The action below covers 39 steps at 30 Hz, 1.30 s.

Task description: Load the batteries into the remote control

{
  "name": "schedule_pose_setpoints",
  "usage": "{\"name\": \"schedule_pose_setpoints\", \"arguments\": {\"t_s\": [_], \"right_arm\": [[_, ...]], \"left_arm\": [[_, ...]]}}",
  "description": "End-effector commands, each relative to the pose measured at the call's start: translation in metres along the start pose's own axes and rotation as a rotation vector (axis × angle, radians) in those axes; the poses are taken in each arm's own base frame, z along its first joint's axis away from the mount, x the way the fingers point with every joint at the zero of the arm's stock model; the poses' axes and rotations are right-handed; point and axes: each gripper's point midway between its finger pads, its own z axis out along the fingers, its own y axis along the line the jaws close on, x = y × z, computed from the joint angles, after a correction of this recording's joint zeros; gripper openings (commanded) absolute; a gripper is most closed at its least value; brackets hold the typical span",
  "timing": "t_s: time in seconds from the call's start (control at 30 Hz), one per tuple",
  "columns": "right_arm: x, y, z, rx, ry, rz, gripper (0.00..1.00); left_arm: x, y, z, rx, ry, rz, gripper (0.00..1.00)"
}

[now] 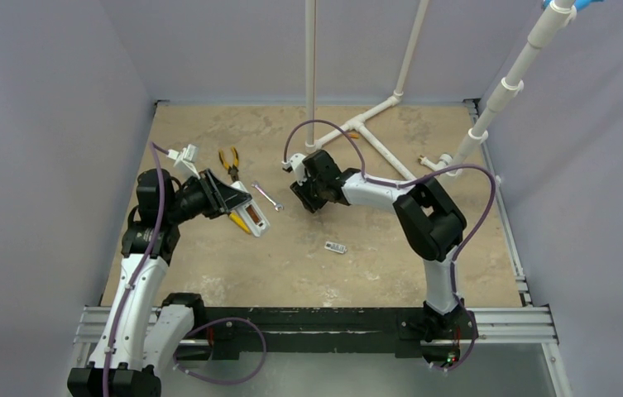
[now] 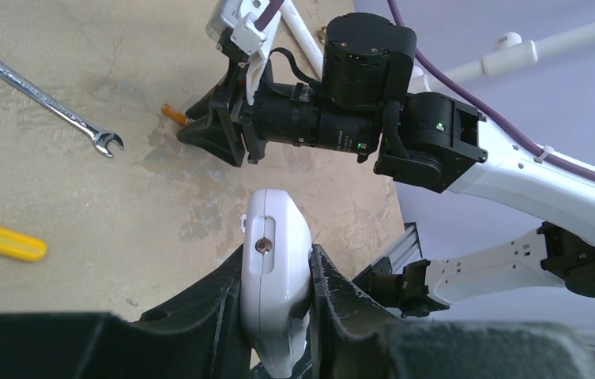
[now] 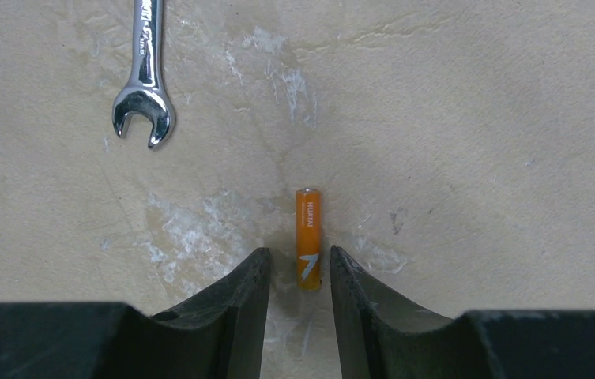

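My left gripper [image 2: 276,257] is shut on the white remote control [image 2: 278,229] and holds it edge-up above the table. From the top view the remote control [image 1: 251,217] tilts down to the right, and an orange patch shows in its back recess. One orange battery [image 3: 308,237] lies flat on the table. My right gripper [image 3: 299,264] is open and low over it, its fingers [image 3: 250,284] on either side of the battery's near end with a gap on each side. The left wrist view shows that battery [image 2: 174,115] poking out beside the right gripper [image 1: 304,201].
A silver wrench [image 1: 266,196] lies between the two grippers. Yellow-handled pliers [image 1: 229,161] lie behind the left gripper, and a yellow handle [image 2: 1,241] lies under it. A small whitish cover plate [image 1: 335,247] sits nearer the front. White pipes [image 1: 374,124] stand at the back.
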Motion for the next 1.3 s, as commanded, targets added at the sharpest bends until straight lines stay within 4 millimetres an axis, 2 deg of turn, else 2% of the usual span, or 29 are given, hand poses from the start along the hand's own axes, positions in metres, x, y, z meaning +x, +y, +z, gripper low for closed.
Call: {"name": "schedule_pose_setpoints", "arguments": {"t_s": [0.0,0.2,0.33,0.4,0.53,0.77,0.87,1.03,1.1,1.2,1.27], "right_arm": [[-0.009,0.003,0.005,-0.017,-0.013,-0.021,0.32],[-0.004,0.004,0.005,-0.019,-0.002,-0.025,0.23],[-0.003,0.003,0.001,-0.016,0.003,-0.026,0.08],[-0.006,0.005,-0.01,-0.017,-0.004,-0.01,0.04],[-0.008,0.008,-0.055,-0.001,-0.071,0.039,0.0],[-0.017,0.026,-0.153,-0.017,-0.251,0.029,0.0],[-0.028,0.04,-0.202,-0.059,-0.429,-0.001,0.0],[-0.04,0.068,-0.279,-0.157,-0.788,-0.109,0.0],[-0.036,0.079,-0.299,-0.191,-0.861,-0.217,0.0],[-0.028,0.092,-0.316,-0.232,-0.915,-0.311,0.0],[-0.023,0.101,-0.321,-0.271,-0.936,-0.36,0.0]], "left_arm": [[-0.016,-0.016,-0.005,0.037,-0.051,0.04,0.0],[-0.016,-0.017,-0.005,0.039,-0.048,0.038,0.0],[-0.017,-0.017,-0.004,0.045,-0.046,0.038,0.0],[-0.016,-0.023,-0.005,0.074,-0.039,0.053,0.0],[-0.016,-0.04,-0.011,0.147,-0.044,0.112,0.0],[-0.014,-0.054,-0.011,0.262,-0.066,0.136,0.0],[-0.009,-0.056,-0.003,0.3,-0.085,0.127,0.0],[0.017,-0.069,0.016,0.333,-0.048,0.145,0.0],[0.024,-0.077,0.022,0.373,-0.041,0.148,0.0],[0.028,-0.091,0.022,0.456,-0.053,0.163,0.0],[0.03,-0.103,0.018,0.519,-0.062,0.201,0.0]]}}
